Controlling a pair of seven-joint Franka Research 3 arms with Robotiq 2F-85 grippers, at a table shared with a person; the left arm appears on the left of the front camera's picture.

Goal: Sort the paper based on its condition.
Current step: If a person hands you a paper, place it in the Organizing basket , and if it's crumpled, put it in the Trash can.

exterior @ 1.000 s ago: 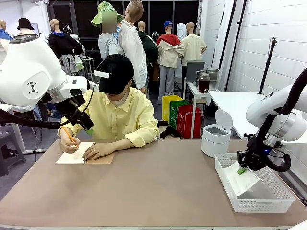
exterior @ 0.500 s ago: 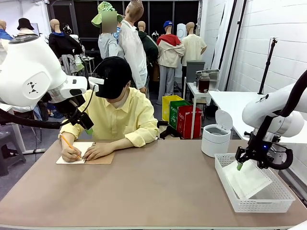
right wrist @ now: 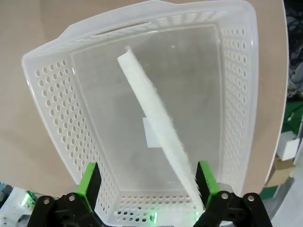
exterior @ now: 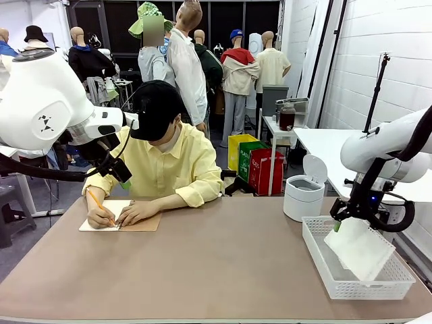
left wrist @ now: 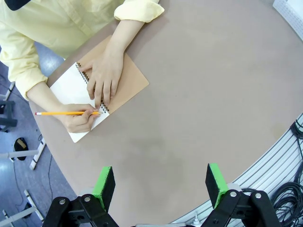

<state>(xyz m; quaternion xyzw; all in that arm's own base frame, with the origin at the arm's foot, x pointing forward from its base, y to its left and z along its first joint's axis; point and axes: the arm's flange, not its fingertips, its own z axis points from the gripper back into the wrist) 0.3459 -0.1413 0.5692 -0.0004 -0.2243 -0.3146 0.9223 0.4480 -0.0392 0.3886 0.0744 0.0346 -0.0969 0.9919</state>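
Note:
A flat white sheet of paper [exterior: 360,248] hangs tilted in the white perforated basket [exterior: 317,260] at the table's right end, its lower edge down inside. My right gripper [exterior: 345,223] hovers just above the sheet's upper corner, open. In the right wrist view the paper [right wrist: 154,120] shows edge-on as a slanted strip over the basket [right wrist: 52,94] floor. It runs close to one of the green pads [right wrist: 204,182], and the right gripper [right wrist: 147,184] is spread wide. My left gripper [left wrist: 161,187] is open and empty, high above the table's left side.
A person at the far left writes with a pencil [left wrist: 66,113] in a tan spiral notebook [exterior: 118,224], both hands on it. A white lidded bin [exterior: 303,196] stands behind the basket. Bare brown tabletop [exterior: 216,263] fills the middle.
My right gripper opened and rose slightly. The sheet it gripped shifted up and to the right with it. The left arm stayed still.

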